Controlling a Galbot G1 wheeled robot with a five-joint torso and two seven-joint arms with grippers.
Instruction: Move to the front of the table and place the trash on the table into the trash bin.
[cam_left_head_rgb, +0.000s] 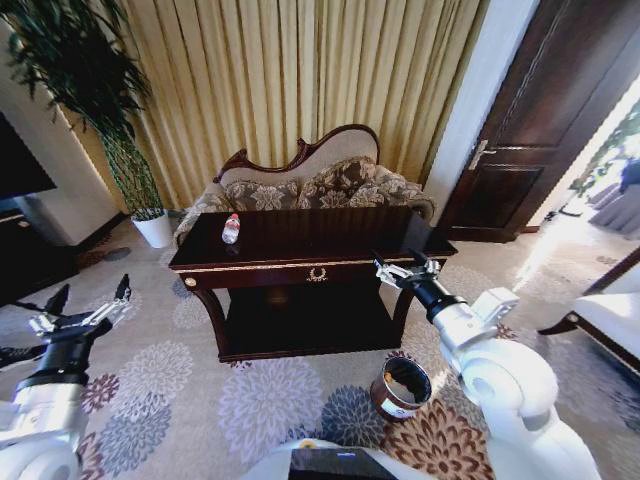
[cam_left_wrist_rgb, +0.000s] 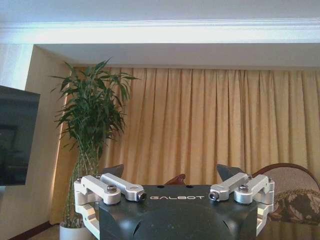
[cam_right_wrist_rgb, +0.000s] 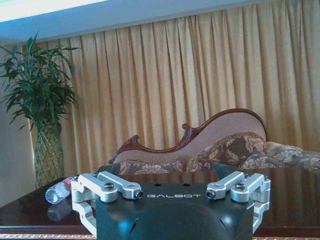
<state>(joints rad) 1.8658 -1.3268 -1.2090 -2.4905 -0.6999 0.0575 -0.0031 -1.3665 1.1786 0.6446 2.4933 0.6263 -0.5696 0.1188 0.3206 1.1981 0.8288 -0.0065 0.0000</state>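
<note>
Two grippers are raised and nothing is held; the approach looks incomplete and the pick-up step is not yet begun. Left gripper hovers over the carpet, off the table's left end and higher than its top, fingers spread wide and empty. Ahead of it and to its right, the bottle lies on its side near the far left corner of the tabletop, well apart from both tools. Right gripper sits at the table's right front corner, well above the top, fingers parted and empty; the bottle lies well to its left across the polished surface. Below and just behind this gripper, the bin stands on the carpet. Judgement: the next move calls for a reach across to the bottle.
</note>
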